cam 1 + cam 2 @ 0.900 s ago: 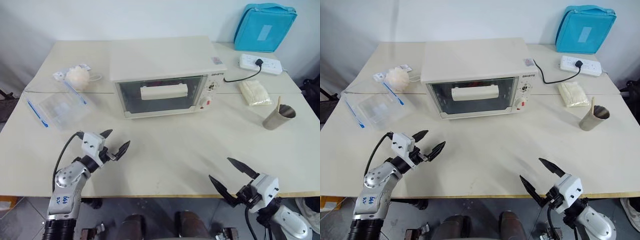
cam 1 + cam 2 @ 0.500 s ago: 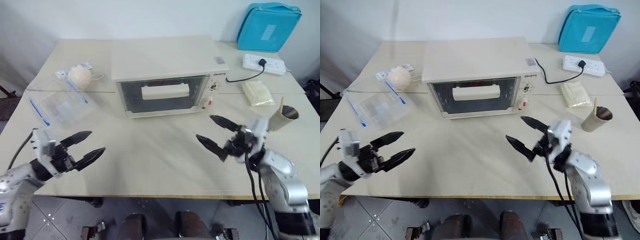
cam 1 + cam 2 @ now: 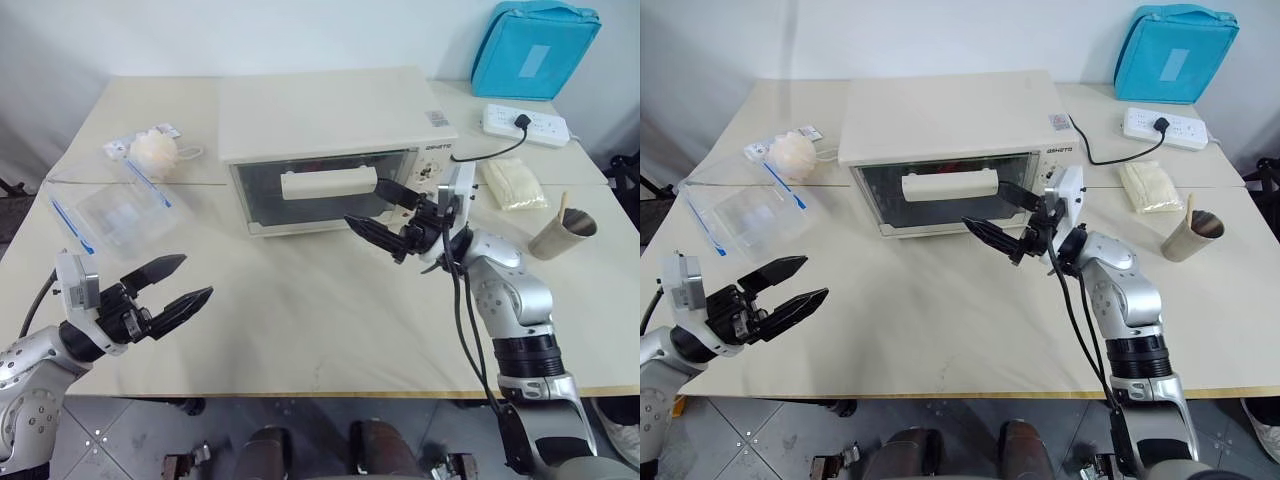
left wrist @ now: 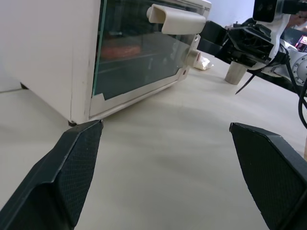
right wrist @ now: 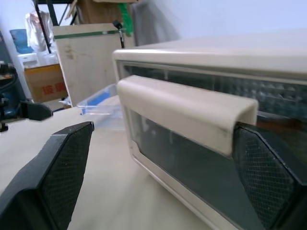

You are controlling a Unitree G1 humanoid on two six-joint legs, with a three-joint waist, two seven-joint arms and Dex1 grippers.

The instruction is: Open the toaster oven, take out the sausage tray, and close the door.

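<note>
Change, right gripper (image 3: 385,210): risen from the near edge of the surface (image 3: 330,310) to the toaster oven (image 3: 335,150); fingers spread wide, one tip by the right end of the handle (image 3: 328,184), the other lower, before the glass.
Change, left gripper (image 3: 172,284): swung outward to the oven's near left; fingers apart, holding nothing.
Door (image 3: 320,190): one, closed.
Sausage tray (image 4: 120,49): inside the oven, a reddish shape dimly seen through the glass.
Counts: one oven, one plastic bag, one clear plastic box, one cup (image 3: 562,234), one power strip (image 3: 524,124), one blue pouch (image 3: 535,50).
</note>
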